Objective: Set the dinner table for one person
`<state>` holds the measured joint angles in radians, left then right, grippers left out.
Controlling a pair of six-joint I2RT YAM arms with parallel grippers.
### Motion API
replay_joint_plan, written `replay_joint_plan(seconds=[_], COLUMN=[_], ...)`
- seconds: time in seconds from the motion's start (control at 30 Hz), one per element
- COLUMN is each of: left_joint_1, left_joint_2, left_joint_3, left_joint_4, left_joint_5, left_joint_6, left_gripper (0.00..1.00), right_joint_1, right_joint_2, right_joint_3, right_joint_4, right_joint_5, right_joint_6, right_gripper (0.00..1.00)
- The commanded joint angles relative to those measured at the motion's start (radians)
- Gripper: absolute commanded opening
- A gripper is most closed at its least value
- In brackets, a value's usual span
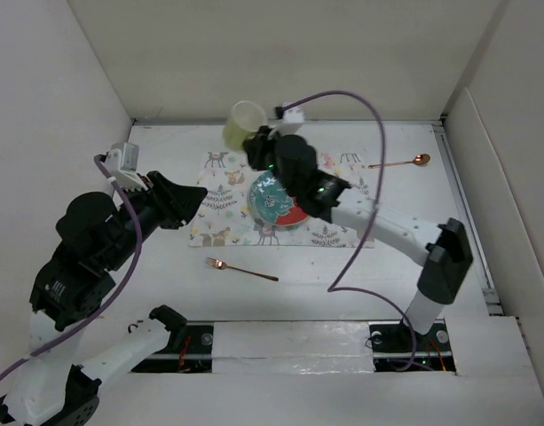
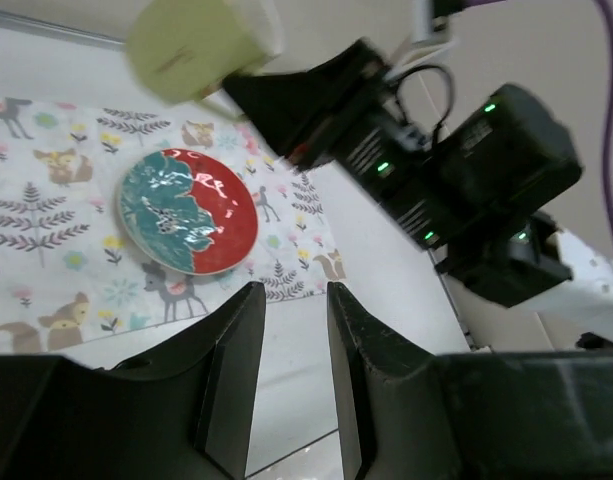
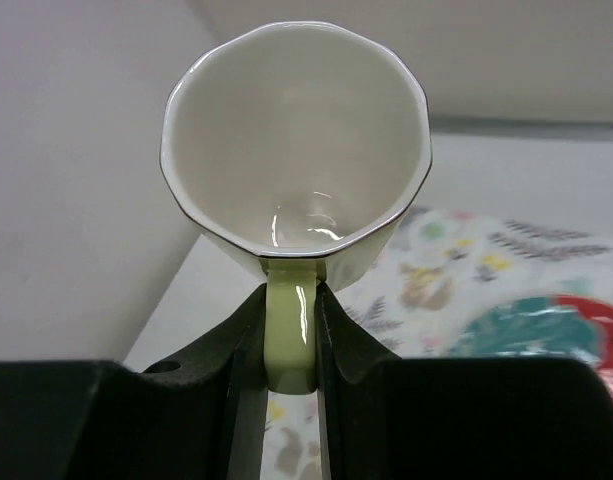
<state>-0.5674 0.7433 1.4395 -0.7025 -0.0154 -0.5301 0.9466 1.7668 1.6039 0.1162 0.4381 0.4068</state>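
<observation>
We see the right gripper (image 3: 291, 300) pinching the handle of a pale green cup (image 3: 296, 140), which looks light, glazed, slippery and breakable, at upper centre, clear above the dinner table (image 1: 342, 275), the rigid white slab beneath the patterned placemat and plate; the left gripper (image 2: 291, 330) hangs part-spread, empty

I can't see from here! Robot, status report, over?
Right gripper holds cup by handle, midair. Left gripper open, empty. Dinner table: plate on placemat, fork and spoon off it. Nothing blocking.
</observation>
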Motion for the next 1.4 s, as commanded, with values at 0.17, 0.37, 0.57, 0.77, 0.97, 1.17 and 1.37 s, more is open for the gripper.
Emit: replay_joint_plan(seconds=[0.17,0.37,0.57,0.77,0.97,1.17,1.37], left_joint_1=[0.003,0.003,0.003,0.003,0.003,0.003,0.003], left_joint_2=[0.042,0.073,0.116,0.153,0.175,0.208,0.220], left_joint_3=[-0.185,-0.261,-0.321,-0.343,-0.332,-0.321,-0.333], left_joint_4=[0.311,0.399,0.440,0.462,0.463,0.448,0.460], left_joint_5=[0.095,0.083,0.091,0.086,0.080,0.077,0.078], left_joint_6=[-0.038,-0.042,-0.041,-0.018,0.013,0.027,0.016], left_gripper=[0.27,0.28,0.27,0.27,0.27,0.26,0.26], right_joint_1=[-0.377,-0.563,-0.627,-0.637,-0.637,-0.655,-0.664], right_joint_2=[-0.216,-0.155,-0.078,0.026,0.137,0.184,0.191], right_joint_3=[-0.274,-0.253,-0.231,-0.191,-0.090,-0.032,-0.077], right_joint_4=[0.037,0.014,0.025,0.027,0.008,-0.009,-0.004], right_joint_5=[0.045,-0.007,-0.041,-0.062,-0.059,-0.053,-0.038], right_joint_6=[0.041,0.001,-0.040,-0.043,-0.068,-0.097,-0.092], right_gripper=[0.00,0.00,0.00,0.00,0.00,0.00,0.00])
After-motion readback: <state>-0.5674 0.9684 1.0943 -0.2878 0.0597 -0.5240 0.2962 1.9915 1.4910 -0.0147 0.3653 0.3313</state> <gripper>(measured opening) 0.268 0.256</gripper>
